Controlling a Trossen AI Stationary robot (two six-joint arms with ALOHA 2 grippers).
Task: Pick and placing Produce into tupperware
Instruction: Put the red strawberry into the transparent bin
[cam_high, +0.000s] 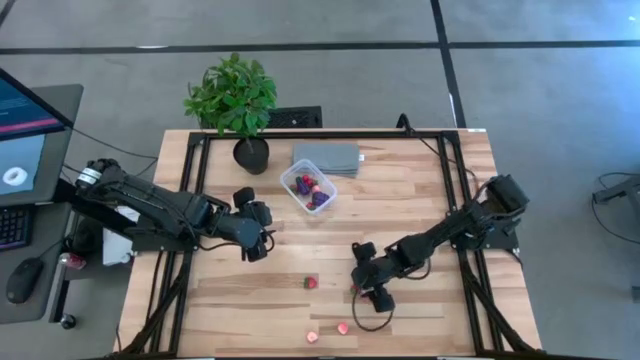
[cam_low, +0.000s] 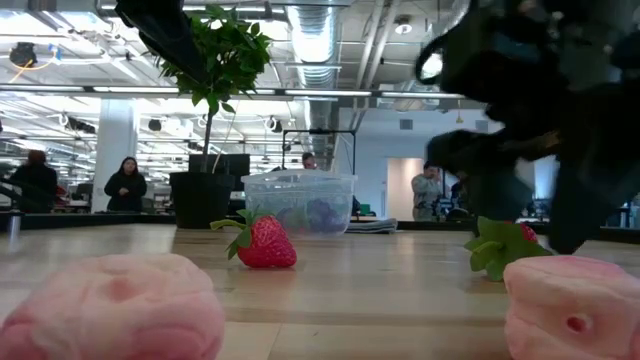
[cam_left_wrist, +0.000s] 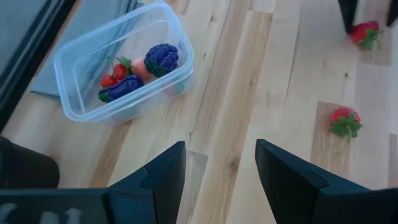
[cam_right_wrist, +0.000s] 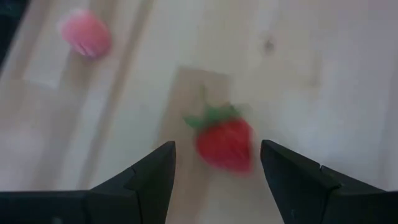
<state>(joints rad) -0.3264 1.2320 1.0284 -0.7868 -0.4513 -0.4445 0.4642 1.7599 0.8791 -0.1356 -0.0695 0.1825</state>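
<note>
- Fingers of the right gripper (cam_right_wrist: 214, 171) stand spread wide and hold nothing; a red strawberry (cam_right_wrist: 225, 142) lies on the wood right between their tips, leaf cap pointing away from the gripper.
- From overhead, that right gripper (cam_high: 372, 291) is low over the near middle of the table (cam_high: 420, 190), with the same strawberry just showing as a red speck at its fingertips.
- One pale pink piece (cam_right_wrist: 85, 32) lies well beyond the right fingers and off to one side, apart from the strawberry.
- Left gripper (cam_left_wrist: 217, 168) has its fingers part-way open with bare wood between them; nothing is gripped.
- Ahead of the left fingers and off to one side sits the tupperware (cam_left_wrist: 74, 106), clear and lidless, with red berries, a pink piece and two dark purple-blue fruits (cam_left_wrist: 161, 58) inside.
- A second strawberry (cam_left_wrist: 346, 121) rests loose on the table, ahead of the left fingers on the opposite side from the box.
- Overhead, the left gripper (cam_high: 256, 232) hovers near the tupperware (cam_high: 308, 187), on its near side, and does not touch it.
- Two pink pieces (cam_high: 342, 327) lie near the table's front edge, beyond the right fingers.
- Behind the box are a grey slab (cam_high: 327, 157) and a potted plant (cam_high: 235, 100).
</note>
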